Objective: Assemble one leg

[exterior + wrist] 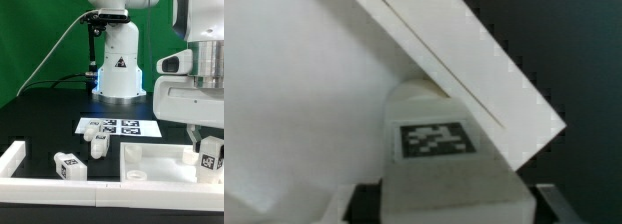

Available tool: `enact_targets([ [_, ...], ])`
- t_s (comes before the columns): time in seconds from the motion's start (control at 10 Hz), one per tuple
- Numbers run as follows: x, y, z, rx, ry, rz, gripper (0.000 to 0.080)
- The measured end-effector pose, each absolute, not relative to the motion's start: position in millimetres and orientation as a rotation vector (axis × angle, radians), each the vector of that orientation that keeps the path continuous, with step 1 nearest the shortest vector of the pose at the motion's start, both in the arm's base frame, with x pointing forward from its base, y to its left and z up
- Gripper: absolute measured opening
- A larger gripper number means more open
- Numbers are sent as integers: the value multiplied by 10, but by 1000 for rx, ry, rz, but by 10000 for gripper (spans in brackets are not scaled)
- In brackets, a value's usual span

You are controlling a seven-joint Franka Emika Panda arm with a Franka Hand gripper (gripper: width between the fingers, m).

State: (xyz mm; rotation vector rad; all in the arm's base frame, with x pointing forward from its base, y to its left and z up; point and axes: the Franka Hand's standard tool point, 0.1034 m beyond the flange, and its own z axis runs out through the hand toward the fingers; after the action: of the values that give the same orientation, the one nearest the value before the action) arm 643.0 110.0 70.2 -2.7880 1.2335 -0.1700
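My gripper [206, 141] is shut on a leg [211, 154], a small white block with a black-and-white tag. It holds the leg at the large flat white panel's [160, 160] corner on the exterior view's right. In the wrist view the leg [434, 140] sits between the two dark fingers [551, 203] of the gripper [448, 206]. Its far end is up against the panel's raised edge [464, 70]. Whether it sits in the corner recess is hidden. Three other legs lie loose: one [68, 167] at the front, one [98, 146] in the middle, and one [92, 127] on the marker board.
The marker board [125, 127] lies behind the panel. A long white border rail [14, 157] runs along the exterior view's left, and another [100, 190] along the front. The robot base [118, 65] stands at the back.
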Motion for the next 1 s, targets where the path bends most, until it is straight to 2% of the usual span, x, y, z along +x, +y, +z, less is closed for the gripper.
enact_targets([
  [0.7, 6404, 1095, 689, -1953, 2239, -8, 291],
  [1.0, 6399, 1089, 685, -1762, 2387, 21, 291],
])
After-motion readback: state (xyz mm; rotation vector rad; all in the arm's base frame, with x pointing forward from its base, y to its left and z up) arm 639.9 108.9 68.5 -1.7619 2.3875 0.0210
